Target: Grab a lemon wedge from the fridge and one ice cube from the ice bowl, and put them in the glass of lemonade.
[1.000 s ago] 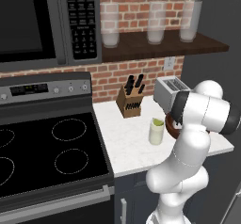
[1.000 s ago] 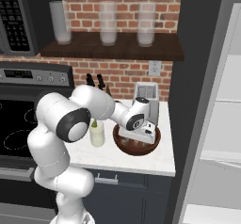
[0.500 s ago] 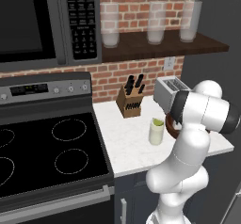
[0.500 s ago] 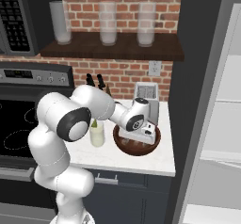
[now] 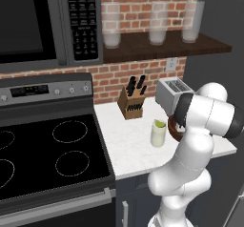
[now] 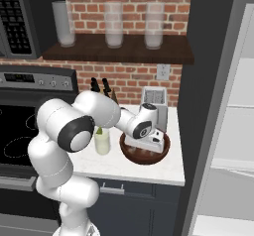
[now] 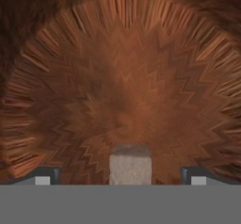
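Ice cube (image 7: 130, 169): pale block, ice bowl (image 7: 122, 77) floor, 6 o'clock between jaws; gripper (image 7: 120, 175) fully spread, holding nothing.

Home kitchen: black stove (image 5: 43, 149), microwave (image 5: 43, 23), brick backsplash (image 6: 129, 79), toaster (image 5: 171, 93), knife block (image 5: 132, 103).

Nothing has visibly moved; the hand (image 6: 149, 146) is in the ice bowl (image 6: 130, 152) as before.
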Tool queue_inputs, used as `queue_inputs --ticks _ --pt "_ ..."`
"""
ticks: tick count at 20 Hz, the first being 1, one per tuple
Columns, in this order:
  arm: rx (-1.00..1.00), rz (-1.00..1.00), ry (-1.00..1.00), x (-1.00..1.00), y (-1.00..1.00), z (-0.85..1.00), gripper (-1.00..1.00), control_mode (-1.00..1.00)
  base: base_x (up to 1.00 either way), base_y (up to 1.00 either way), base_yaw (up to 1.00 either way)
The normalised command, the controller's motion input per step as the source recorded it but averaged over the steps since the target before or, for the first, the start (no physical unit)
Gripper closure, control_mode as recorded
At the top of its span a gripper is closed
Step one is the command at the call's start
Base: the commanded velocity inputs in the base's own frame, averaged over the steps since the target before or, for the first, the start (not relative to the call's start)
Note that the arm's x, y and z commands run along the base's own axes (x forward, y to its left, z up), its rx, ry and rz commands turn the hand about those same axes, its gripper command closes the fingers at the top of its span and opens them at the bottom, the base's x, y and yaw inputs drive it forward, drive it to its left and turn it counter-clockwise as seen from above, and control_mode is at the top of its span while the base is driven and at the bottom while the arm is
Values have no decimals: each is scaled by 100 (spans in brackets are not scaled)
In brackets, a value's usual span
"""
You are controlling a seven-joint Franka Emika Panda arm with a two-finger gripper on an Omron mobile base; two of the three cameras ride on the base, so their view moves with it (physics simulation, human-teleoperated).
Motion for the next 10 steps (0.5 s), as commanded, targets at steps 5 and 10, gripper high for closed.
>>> queue_inputs --ticks 5,10 --pt "0 0 0 0 0 -10 -100 -100 0 0 0" --pt "0 0 0 0 0 -28 -100 -100 0 0 0"
